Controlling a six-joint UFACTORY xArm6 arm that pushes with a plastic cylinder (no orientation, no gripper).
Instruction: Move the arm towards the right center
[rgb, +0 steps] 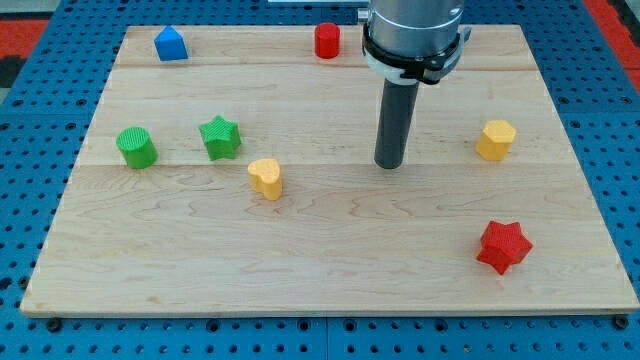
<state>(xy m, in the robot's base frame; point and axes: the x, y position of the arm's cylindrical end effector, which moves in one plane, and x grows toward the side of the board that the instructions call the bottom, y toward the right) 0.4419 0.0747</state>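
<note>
My tip (389, 165) rests on the wooden surface (330, 270) near its middle, with no hand to spread or press. The yellow hexagonal block (495, 139) sits well apart toward the view's right, the red star (503, 246) below it.

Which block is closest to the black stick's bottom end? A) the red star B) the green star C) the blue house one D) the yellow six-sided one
D: my tip sits apart from every block, and the yellow hexagon block, toward the view's right, is the nearest to it.
</note>
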